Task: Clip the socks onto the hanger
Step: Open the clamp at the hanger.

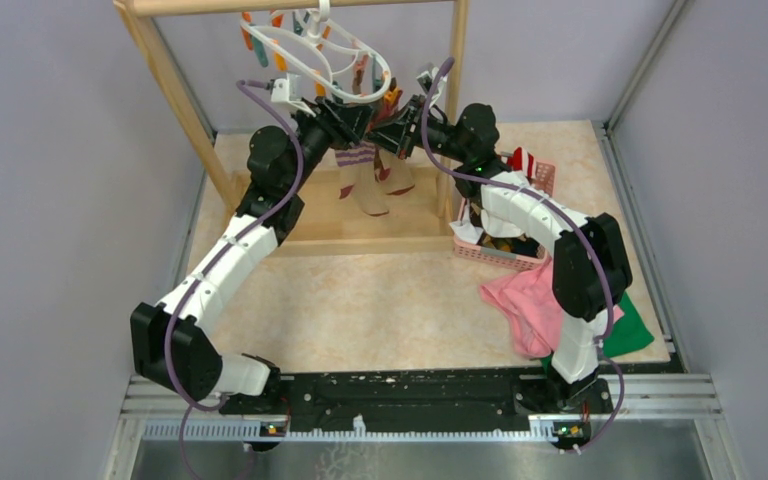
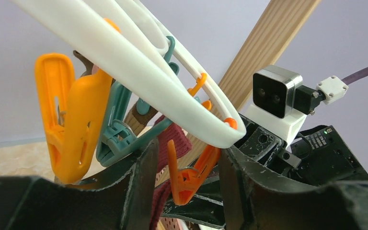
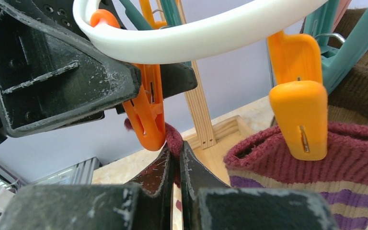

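Observation:
The white hanger (image 1: 320, 55) hangs from the wooden rack, its ring (image 2: 124, 62) over both grippers. My left gripper (image 2: 188, 153) stands open around a small orange clip (image 2: 187, 182). The clip's right handle is against the right finger and a gap shows on the left. My right gripper (image 3: 177, 146) is shut on the maroon cuff of a sock (image 3: 174, 136), held up right beside that clip (image 3: 148, 115). Another sock (image 3: 345, 163) with a maroon striped cuff hangs from a bigger orange clip (image 3: 299, 115). The clipped socks (image 1: 370, 180) dangle below the hanger.
The wooden rack (image 1: 175, 90) frames the hanger, its base board on the table behind. A pink basket (image 1: 505, 250) with more items sits at the right. A pink cloth (image 1: 530, 300) and a green cloth (image 1: 630, 335) lie near the right arm. Teal clips (image 2: 117, 129) hang close.

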